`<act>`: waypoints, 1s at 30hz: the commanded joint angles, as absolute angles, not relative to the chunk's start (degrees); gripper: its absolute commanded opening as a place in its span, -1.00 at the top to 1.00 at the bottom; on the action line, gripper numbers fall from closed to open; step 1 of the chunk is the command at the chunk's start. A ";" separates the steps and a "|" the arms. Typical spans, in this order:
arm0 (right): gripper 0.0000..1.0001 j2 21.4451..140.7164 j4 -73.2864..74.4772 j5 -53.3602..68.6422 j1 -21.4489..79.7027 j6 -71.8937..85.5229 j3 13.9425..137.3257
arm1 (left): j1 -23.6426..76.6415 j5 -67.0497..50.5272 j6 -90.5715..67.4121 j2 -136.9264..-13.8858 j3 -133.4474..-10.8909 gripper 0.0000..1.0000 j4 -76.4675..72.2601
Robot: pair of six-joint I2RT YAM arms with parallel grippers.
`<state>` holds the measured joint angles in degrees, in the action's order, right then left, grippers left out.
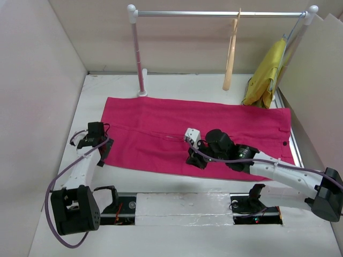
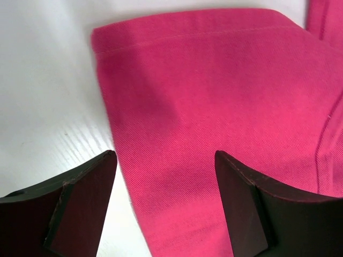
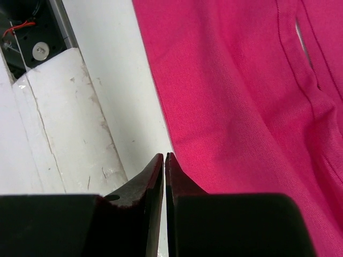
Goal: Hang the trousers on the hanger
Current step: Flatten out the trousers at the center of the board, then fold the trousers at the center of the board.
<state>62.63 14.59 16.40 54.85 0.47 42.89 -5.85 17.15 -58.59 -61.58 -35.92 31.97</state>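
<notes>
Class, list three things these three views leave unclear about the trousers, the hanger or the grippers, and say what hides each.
1. Top view: the hanger hangs edge-on, so its shape is unreadable.
2. Top view: the right arm covers part of the trousers' near edge.
3. Right wrist view: the right gripper is shut at the cloth edge; its own fingers hide the cloth behind them.

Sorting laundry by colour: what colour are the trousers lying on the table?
The trousers are bright magenta-pink, plain; they show best in the top external view.
</notes>
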 commanded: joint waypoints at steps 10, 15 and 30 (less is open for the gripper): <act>0.75 57.58 16.61 13.62 54.15 -1.23 40.78 | -12.57 14.67 -61.08 -66.09 -36.38 -0.25 36.12; 0.73 54.50 18.01 14.06 52.13 -2.20 40.69 | -12.57 16.17 -64.42 -70.04 -37.44 -0.19 37.61; 0.71 53.00 23.37 17.67 46.58 -4.57 43.94 | -12.57 19.41 -67.77 -76.82 -33.92 1.00 30.92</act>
<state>53.63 21.56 16.25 47.27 -3.44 40.56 -12.12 17.39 -66.52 -74.43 -36.38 32.93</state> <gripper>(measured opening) 0.142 0.046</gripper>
